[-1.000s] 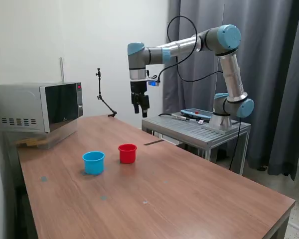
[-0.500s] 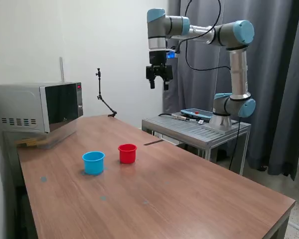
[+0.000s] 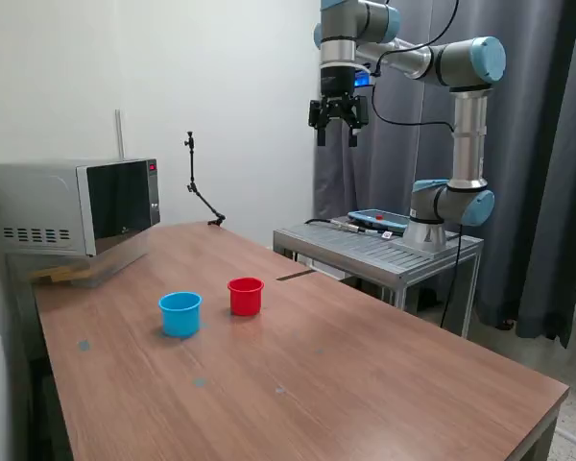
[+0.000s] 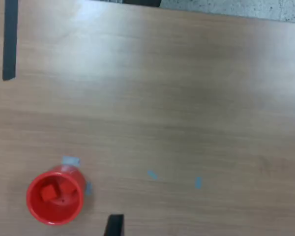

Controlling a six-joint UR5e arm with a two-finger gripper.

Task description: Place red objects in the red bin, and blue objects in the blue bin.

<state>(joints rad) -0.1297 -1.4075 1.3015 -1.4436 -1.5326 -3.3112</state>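
The wooden table is taking up most of the room in front of me, with a microwave sitting at its far corner toward the exterior view's left. The arm is standing on a metal stand beyond the table and holding its gripper high in the air, well above and well apart from both cups. The jaws are standing apart and nothing is hanging between them.

Down on the table the blue bin and the red bin are sitting near each other, not touching. The wrist camera is looking into the red bin, where red objects are lying (two, I think, though it is blurry). I cannot see into the blue bin, and no loose cubes are showing on the wood.

The sorting looks finished to me. The risk now is a needless descent: a gripper coming down off-centre could be clipping a light cup's rim and tipping the cubes out.
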